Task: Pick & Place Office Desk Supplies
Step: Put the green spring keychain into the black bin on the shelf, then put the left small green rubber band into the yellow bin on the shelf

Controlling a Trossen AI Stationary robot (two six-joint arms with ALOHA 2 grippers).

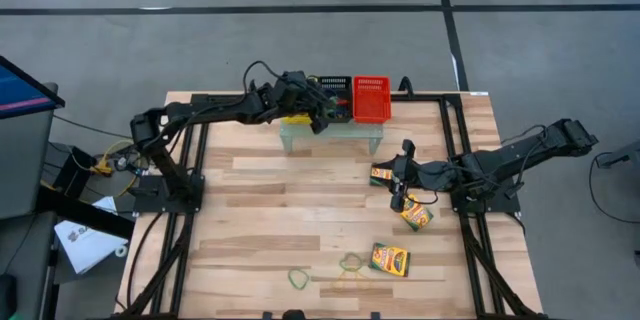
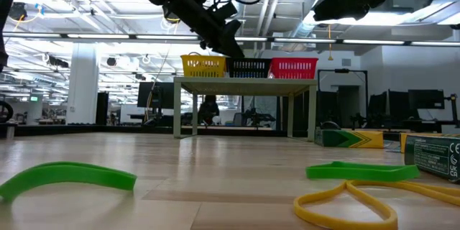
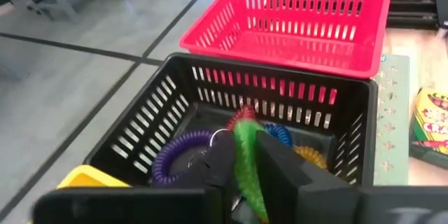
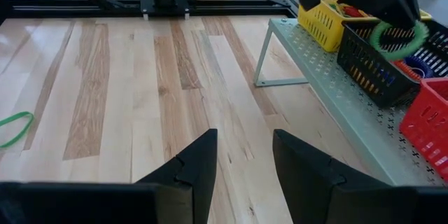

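My left gripper (image 3: 245, 175) reaches over the black mesh basket (image 3: 350, 147) on the far shelf and is shut on a green spiral wristband (image 3: 246, 155). Inside that basket lie purple (image 3: 175, 157), blue, orange and red bands. My right gripper (image 4: 245, 161) hovers open over the table's right side with nothing between its fingers. Three crayon boxes (image 1: 383, 174), (image 1: 416, 216), (image 1: 389, 259) lie flat near it. Two green bands (image 1: 298, 278), (image 1: 350, 260) and a yellow band (image 1: 350, 280) lie flat near the front edge. My left gripper pinches the green spiral wristband (image 3: 245, 140) between its two fingers (image 3: 220, 161). The fingers slant down toward the right. The loop (image 4: 399, 38) hangs clear below the fingertips, above the black basket's opening.
The yellow (image 2: 203, 65), black (image 2: 249, 67) and red (image 2: 293, 67) baskets stand in a row on a pale perforated shelf (image 1: 330, 138) at the table's far middle. Bare wood lies across the table's left and middle.
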